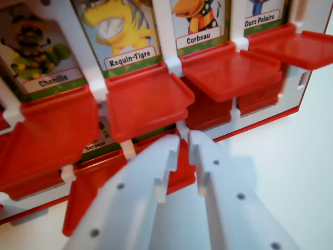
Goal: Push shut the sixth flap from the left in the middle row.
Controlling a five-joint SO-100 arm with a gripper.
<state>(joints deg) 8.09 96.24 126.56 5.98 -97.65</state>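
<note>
The white end effector is reaching up from the bottom of the wrist view, its two stepped plastic fingers nearly meeting at the tips with only a thin slit between them, and nothing is sitting in that slit. The tips are lying just under the lower edge of the red flap below the Requin-Tigre card, close to the white post beside it; whether they are touching the flap cannot be told.

The game board is standing as a red frame with white dividers, filling the upper part of the wrist view and tilting down toward the wrist view's left. Four glossy red flaps with raised rims are hanging outward under picture cards: the Chenille card, the Requin-Tigre card, the Corbeau card and the Ours Polaire card. The flap under Corbeau is jutting out flat. Which flap is the sixth of its row cannot be told from here.

A Serpent card is peeking out in the row below. Open pale bench is lying bare toward the wrist view's right, beyond the frame's lower red edge.
</note>
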